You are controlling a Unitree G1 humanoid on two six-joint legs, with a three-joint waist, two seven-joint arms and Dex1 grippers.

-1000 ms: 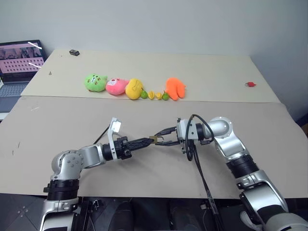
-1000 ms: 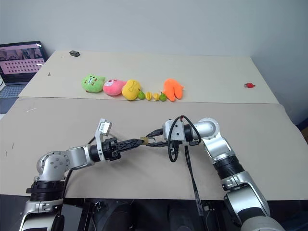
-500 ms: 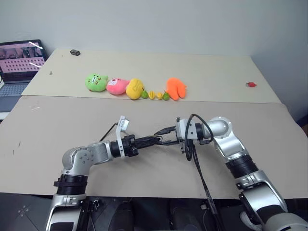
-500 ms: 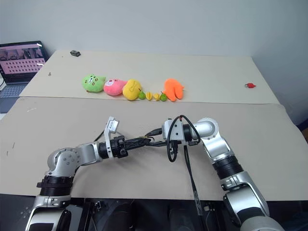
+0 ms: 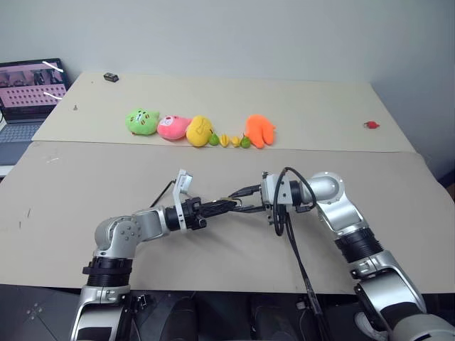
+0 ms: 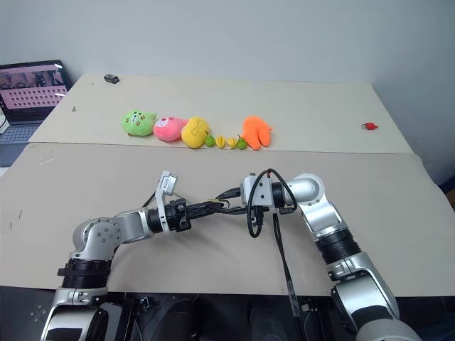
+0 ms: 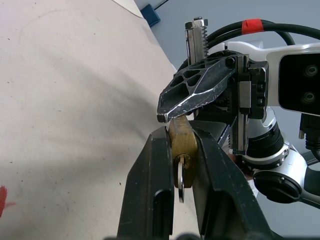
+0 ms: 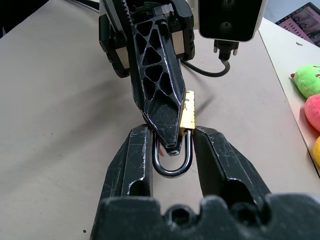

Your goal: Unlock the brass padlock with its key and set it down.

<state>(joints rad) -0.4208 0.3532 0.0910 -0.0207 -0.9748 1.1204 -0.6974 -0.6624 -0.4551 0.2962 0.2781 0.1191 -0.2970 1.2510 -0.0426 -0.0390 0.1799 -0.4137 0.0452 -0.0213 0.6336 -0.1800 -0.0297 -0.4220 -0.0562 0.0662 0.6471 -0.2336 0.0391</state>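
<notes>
The brass padlock is held above the near bench, between the two end effectors, which meet at the middle of the scene. The right end effector grips the silvery shackle between its fingers. The left end effector is closed on the padlock's body, where the key stands in the keyhole, its bow between the left fingers. The shackle appears seated in the body, so unlocking looks not yet done; turning the key, freeing the shackle and setting the padlock down on the bench remain. Plush toys lie in a row on the far bench.
</notes>
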